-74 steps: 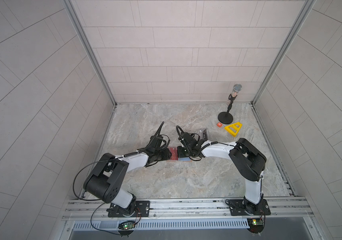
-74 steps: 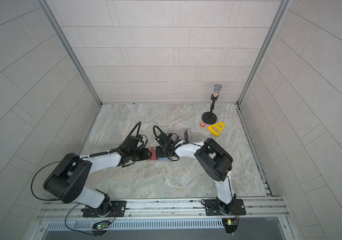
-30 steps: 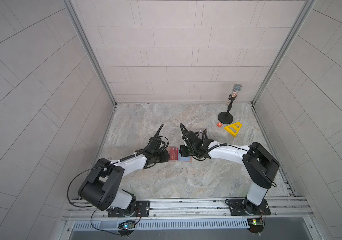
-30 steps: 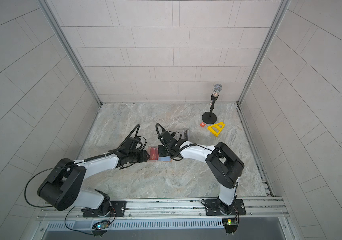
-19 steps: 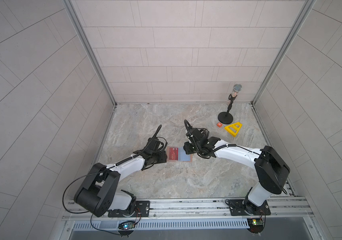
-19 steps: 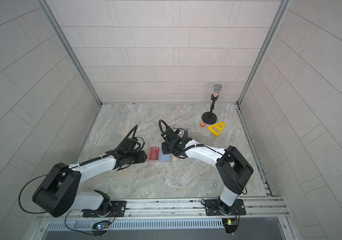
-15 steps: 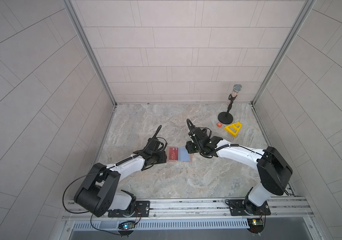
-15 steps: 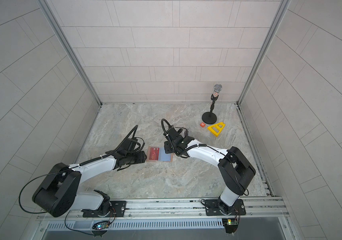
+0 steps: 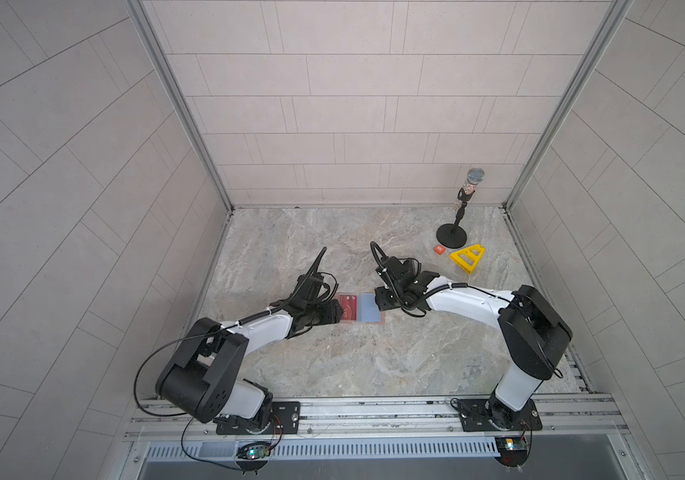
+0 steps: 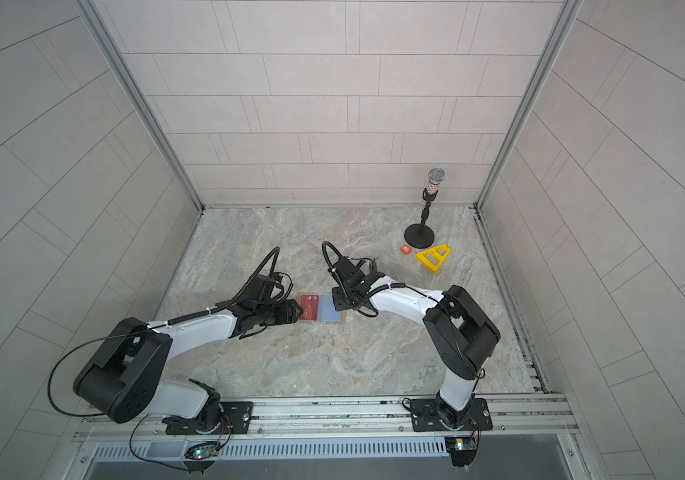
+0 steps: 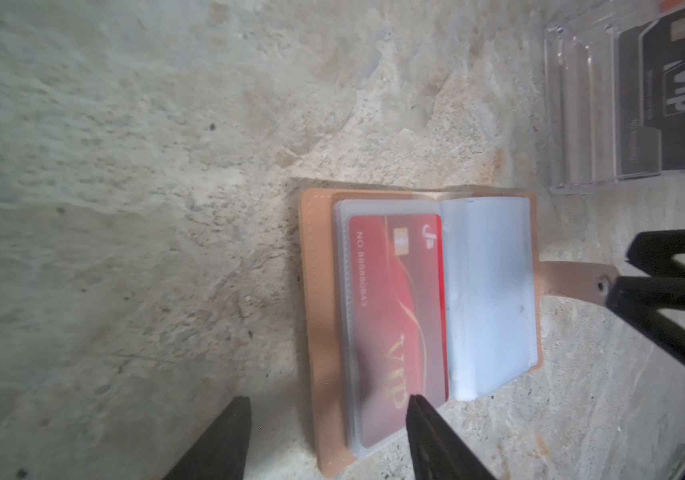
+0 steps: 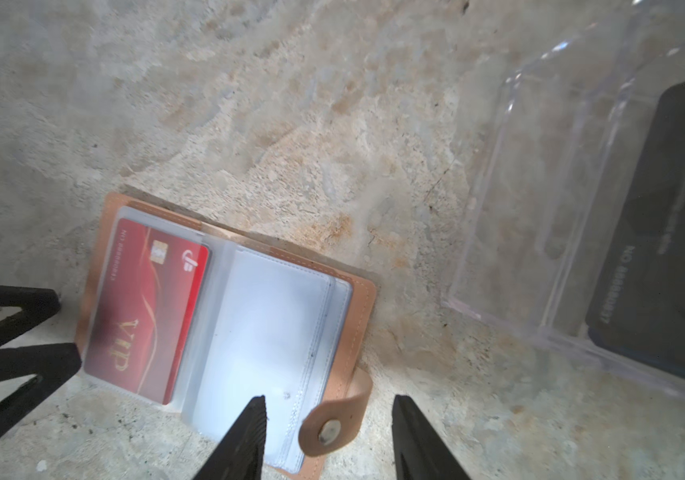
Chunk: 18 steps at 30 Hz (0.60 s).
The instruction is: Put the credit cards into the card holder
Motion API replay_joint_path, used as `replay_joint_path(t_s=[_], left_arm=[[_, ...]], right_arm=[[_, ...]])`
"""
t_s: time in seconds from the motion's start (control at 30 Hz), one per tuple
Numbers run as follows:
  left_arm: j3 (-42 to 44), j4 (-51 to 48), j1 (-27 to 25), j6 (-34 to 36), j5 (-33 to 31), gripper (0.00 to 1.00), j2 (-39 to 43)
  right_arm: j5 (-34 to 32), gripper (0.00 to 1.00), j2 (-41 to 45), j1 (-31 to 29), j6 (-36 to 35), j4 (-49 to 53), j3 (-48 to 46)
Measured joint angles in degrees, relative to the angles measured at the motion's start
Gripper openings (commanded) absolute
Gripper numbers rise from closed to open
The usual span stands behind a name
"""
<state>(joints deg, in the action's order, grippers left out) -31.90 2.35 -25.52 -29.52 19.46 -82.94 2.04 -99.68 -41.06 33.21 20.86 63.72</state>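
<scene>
1. Card holder (image 11: 316, 316) lay spread open and uncovered; earlier both arms had crowded over it; the left gripper (image 11: 328, 400) and right gripper (image 12: 330, 399) had since drawn back, each with jaws apart and gripping nothing.
2. It sat mid-table between them; the left gripper hung just off its left edge, the right gripper at its right edge, fingers either side of the snap tab (image 12: 332, 417); the red card (image 11: 399, 316) sat in the left sleeve.
3. Whether the pale right sleeve held a card could not be told; the clear box (image 12: 540, 208) and its black card (image 12: 664, 249) were cut off in both wrist views.
</scene>
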Motion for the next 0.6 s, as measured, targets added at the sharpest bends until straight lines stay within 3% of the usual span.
replay_joint_path(t_s=[0.13,0.47,0.6], left_arm=[[-0.39,2.08,0.00,-0.04,1.62,0.63,-1.44],[-0.66,3.58,0.00,-0.50,3.21,0.61,-2.58],[-0.66,3.63,0.00,-0.55,3.41,0.60,-2.64]], right_arm=[[-0.17,0.44,-1.75,0.26,-0.24,0.44,0.87],[-1.49,0.13,-1.97,1.07,-0.28,1.01,0.57],[-2.40,0.08,-1.97,1.42,-0.22,1.20,-0.55]])
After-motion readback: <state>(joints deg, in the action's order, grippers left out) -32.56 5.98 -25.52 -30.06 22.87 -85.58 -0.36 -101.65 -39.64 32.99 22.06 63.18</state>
